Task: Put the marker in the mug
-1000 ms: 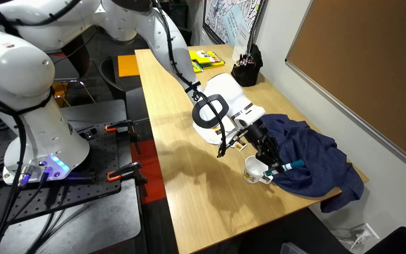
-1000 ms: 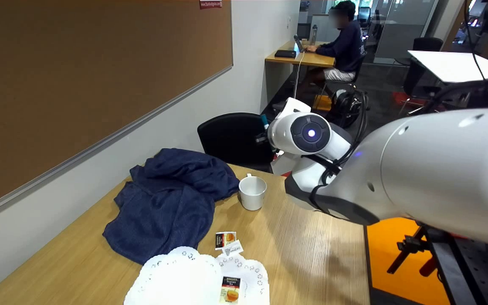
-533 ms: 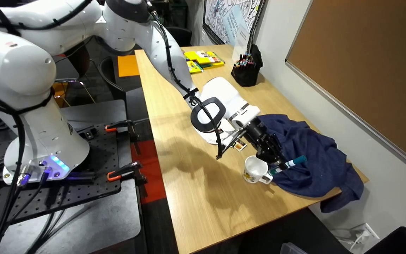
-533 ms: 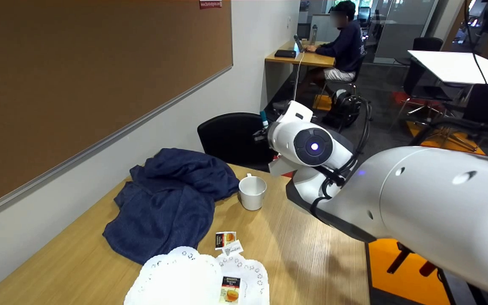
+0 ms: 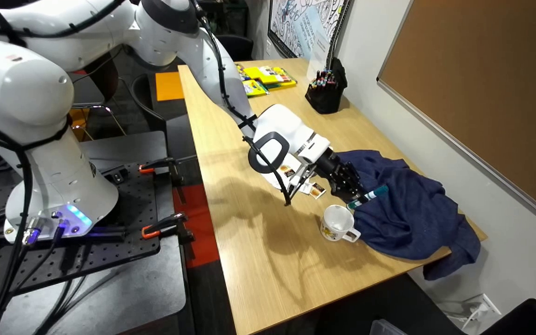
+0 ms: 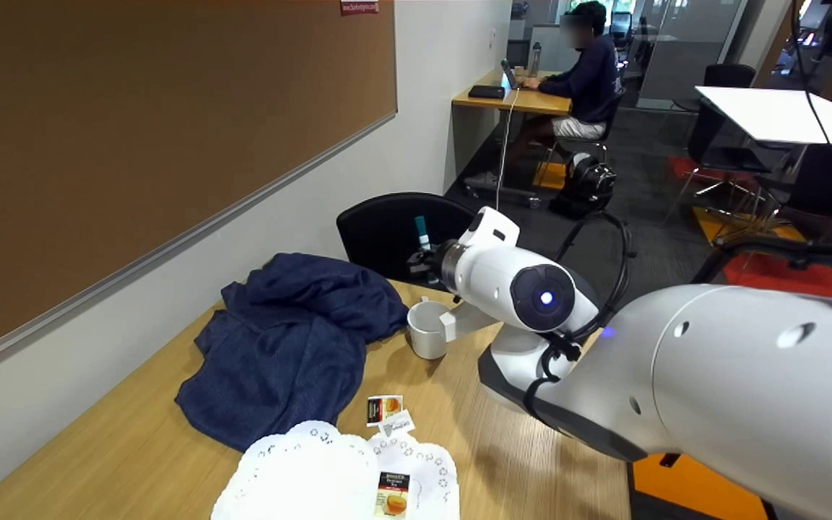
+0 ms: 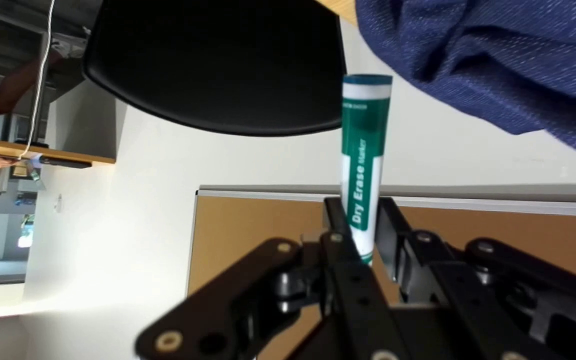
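Looks like glossy ceramic on the mug (image 5: 336,227), smooth plastic on the dry-erase marker (image 7: 364,145). Shows coarse, matt weave in the navy cloth (image 7: 503,65), wood grain on the tabletop (image 5: 249,265).

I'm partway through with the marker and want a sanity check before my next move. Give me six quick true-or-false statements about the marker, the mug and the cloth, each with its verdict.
1. The mug stands upright on the table. True.
2. The fingers hold the marker. True.
3. The marker is already inside the mug. False: it is in the fingers, outside the mug.
4. The print on the marker says "Permanent". False: in the wrist view it reads "Dry Erase Marker".
5. The dark blue cloth lies crumpled on the table. True.
6. The dark blue cloth covers the mug. False: it lies beside the mug, which is uncovered.
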You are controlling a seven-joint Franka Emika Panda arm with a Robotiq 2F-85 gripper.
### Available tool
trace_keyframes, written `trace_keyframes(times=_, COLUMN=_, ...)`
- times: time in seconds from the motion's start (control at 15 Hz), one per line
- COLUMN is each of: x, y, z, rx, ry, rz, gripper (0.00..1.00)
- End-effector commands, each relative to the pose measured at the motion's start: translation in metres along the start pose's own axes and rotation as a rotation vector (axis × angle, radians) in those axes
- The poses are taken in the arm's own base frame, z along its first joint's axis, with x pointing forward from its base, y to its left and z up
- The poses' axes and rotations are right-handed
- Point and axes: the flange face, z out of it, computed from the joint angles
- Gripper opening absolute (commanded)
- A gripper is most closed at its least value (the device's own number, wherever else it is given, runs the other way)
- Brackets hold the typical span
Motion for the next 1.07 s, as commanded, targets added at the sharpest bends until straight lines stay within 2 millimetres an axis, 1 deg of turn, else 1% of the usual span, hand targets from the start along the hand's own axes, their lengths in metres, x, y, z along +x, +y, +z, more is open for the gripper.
trace_keyframes(times=0.0, x=-0.003, y=-0.015, z=-0.003, rx=0.032, ry=-0.024, rz=0.017, gripper=0.05)
trace_keyframes(times=0.33, x=-0.007, y=0.001, z=0.000, rx=-0.023, ry=-0.044, rz=0.004, gripper=0.05)
trace_keyframes(times=0.6, x=-0.013, y=0.001, z=0.000, rx=-0.023, ry=-0.055, rz=-0.017, gripper=0.05)
trace_keyframes(times=0.67, x=-0.013, y=0.000, z=0.000, rx=-0.017, ry=-0.055, rz=-0.016, gripper=0.45)
trace_keyframes(times=0.73, x=-0.014, y=0.000, z=0.000, rx=-0.015, ry=-0.055, rz=-0.017, gripper=0.47)
trace_keyframes(times=0.8, x=-0.014, y=0.000, z=-0.001, rx=-0.014, ry=-0.056, rz=-0.017, gripper=0.53)
trace_keyframes(times=0.87, x=-0.014, y=0.000, z=0.000, rx=-0.013, ry=-0.056, rz=-0.015, gripper=0.61)
trace_keyframes(times=1.0, x=-0.014, y=0.001, z=-0.001, rx=-0.014, ry=-0.059, rz=-0.012, gripper=0.75)
